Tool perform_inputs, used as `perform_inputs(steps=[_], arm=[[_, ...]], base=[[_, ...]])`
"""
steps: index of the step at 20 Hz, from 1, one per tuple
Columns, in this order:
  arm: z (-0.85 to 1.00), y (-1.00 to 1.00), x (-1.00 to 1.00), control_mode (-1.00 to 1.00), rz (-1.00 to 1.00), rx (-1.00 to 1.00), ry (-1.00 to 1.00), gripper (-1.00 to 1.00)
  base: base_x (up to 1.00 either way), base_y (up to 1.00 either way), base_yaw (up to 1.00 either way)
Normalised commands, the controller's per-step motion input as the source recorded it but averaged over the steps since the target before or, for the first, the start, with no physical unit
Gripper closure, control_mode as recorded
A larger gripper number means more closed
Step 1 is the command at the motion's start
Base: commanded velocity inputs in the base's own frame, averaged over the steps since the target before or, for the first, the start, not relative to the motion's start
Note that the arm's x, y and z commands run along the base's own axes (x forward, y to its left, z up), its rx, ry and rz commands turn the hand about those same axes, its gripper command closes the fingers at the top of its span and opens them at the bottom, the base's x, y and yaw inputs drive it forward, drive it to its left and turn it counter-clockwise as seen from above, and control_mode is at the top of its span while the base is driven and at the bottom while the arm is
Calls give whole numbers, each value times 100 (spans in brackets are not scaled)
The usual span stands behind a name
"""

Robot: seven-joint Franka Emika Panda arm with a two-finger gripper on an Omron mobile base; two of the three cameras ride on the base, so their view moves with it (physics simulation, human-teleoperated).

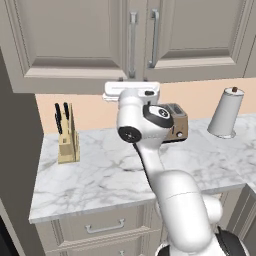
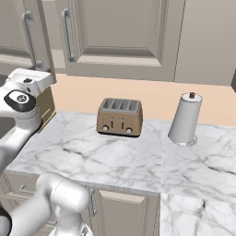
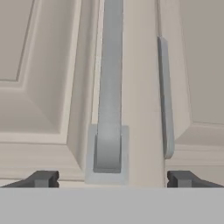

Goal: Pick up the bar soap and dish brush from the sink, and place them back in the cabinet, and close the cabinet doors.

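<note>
- Up at the wall cabinet [image 1: 70,80], the gripper [image 3: 111,178] sits close to the doors [image 1: 65,35] – the left door is still ajar, standing out in front of the right one.
- Fingertips [image 3: 41,178] stand wide apart in the hand view, with nothing between them; the base of the left door's bar handle [image 3: 109,87] lies in line with the gap, just ahead.
- Right door's handle [image 3: 165,96] runs beside it, seen edge-on, across the seam.
- From the left base view the white hand [image 1: 131,92] is raised just under the cabinet's bottom edge, below the two handles [image 1: 132,42].
- From the right base view the hand [image 2: 30,80] is at the far left, at the foot of the left handle [image 2: 28,37].
- On the marble counter [image 1: 100,175]: a knife block [image 1: 67,137] at the left, a bronze toaster [image 2: 120,116] near the wall, a paper-towel roll [image 2: 185,119] upright to its right – all well apart from one another.
- Drawer fronts with curved pulls [image 1: 104,227] sit under the counter.
- At the left edge of the right base view a grey panel rises above the counter, mostly behind the arm; I cannot tell what it belongs to.
</note>
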Motion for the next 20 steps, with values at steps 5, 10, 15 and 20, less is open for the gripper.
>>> perform_inputs(steps=[5, 10, 15, 20], arm=[[0, 0, 32, -100, -1, 0, 0, -100], [0, 0, 29, -100, -1, 0, 0, -100], [0, 0, 29, -100, -1, 0, 1, -100], [0, 0, 28, -100, 0, 0, 2, -100]], base=[[0, 0, 0], [0, 0, 0], [0, 0, 0], [0, 0, 0]])
